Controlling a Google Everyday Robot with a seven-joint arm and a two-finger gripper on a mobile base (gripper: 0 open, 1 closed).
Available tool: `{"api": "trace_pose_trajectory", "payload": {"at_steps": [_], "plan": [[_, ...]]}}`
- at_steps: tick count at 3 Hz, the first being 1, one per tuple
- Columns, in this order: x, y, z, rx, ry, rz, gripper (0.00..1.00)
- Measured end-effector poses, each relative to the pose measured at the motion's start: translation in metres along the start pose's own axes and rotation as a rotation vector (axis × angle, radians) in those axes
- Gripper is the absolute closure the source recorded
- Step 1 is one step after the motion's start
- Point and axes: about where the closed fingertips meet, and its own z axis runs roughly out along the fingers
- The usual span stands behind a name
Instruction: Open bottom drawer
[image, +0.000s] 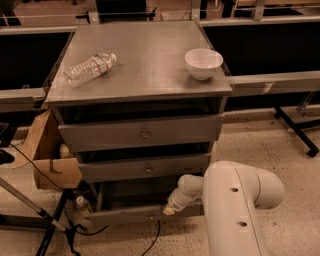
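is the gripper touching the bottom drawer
Cannot tell. In the camera view the gripper sits at the top front edge of the bottom drawer, but neither contact nor gap shows plainly.

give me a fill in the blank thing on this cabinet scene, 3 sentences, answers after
1. The cabinet has ____ drawers.
2. The end effector is at the front of the bottom drawer, well below the white ____ on the cabinet's top.
3. The clear plastic ____ lies on its side on that top.
Missing words: three; bowl; bottle.
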Motion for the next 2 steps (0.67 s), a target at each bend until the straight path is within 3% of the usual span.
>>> {"api": "trace_pose_trajectory", "payload": {"at_steps": [2], "plan": [[-0.0029,-0.0043,0.0000,0.000,0.000,0.000,0.13]]}}
